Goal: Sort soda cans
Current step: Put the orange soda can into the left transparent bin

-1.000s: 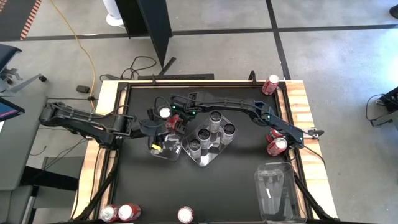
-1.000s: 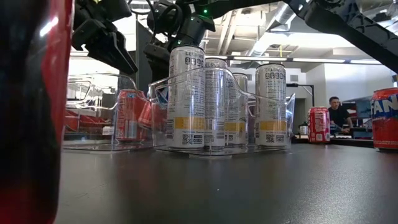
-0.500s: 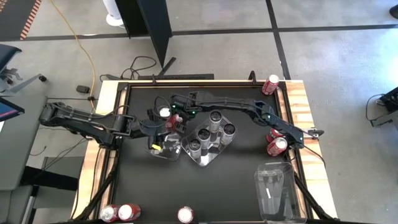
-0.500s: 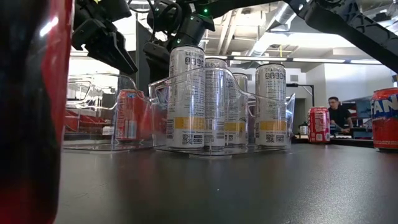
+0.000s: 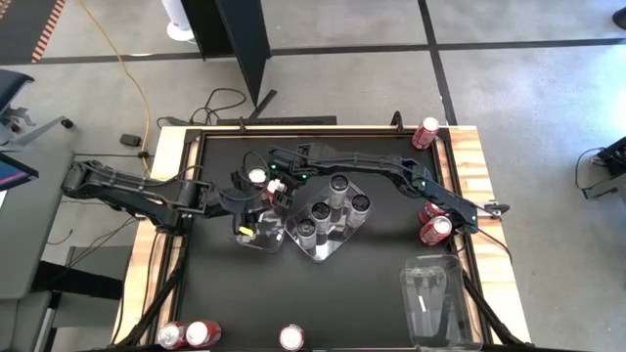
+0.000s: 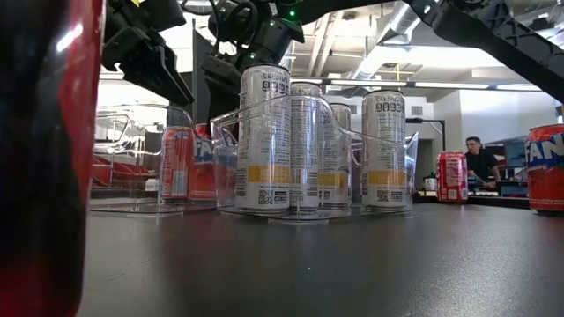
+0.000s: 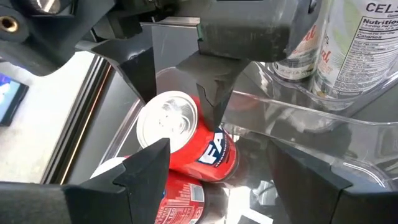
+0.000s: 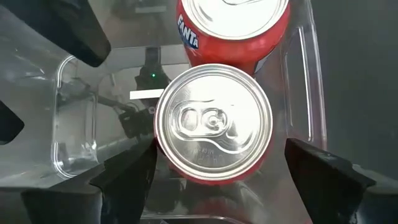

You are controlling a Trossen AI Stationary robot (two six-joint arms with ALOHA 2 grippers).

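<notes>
Two red cans under right claw, seemingly released.

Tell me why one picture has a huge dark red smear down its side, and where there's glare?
Low view: a red can sits right against the lens, out of focus. Right wrist view: the silver can top shines brightly; left wrist view: the clear tray throws pale reflections.

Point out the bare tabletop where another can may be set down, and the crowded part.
Free: the dark table between the silver cans' tray and the near-edge red cans. Crowded: the middle, where both claws meet over the red cans' tray.
</notes>
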